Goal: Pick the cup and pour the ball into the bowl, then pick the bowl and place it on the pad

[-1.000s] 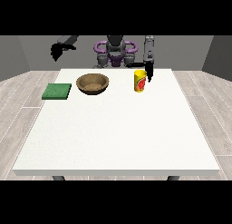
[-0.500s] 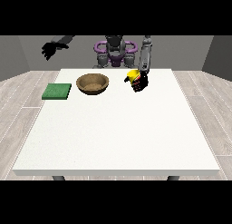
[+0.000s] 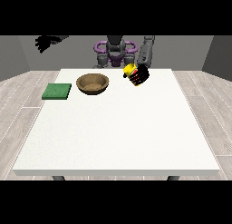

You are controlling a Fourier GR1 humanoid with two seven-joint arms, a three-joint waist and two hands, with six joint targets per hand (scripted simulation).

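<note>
A yellow cup (image 3: 129, 70) hangs tilted above the table's far side, held by the black hand at the view's right (image 3: 140, 75), whose fingers wrap round it. The brown bowl (image 3: 92, 83) stands on the table to the cup's left, a little apart from it. A green pad (image 3: 57, 91) lies flat near the table's left edge. The hand at the view's left (image 3: 45, 41) is raised high beyond the table's far left corner, with spread fingers holding nothing. No ball can be seen.
The white table (image 3: 118, 132) spreads wide towards the camera. The robot's torso (image 3: 116, 53) stands behind the far edge, between the bowl and the cup.
The hand at the view's right has closed on the cup, lifted it off the table, tilted it and carried it leftward towards the bowl. The other hand rose and moved further left.
</note>
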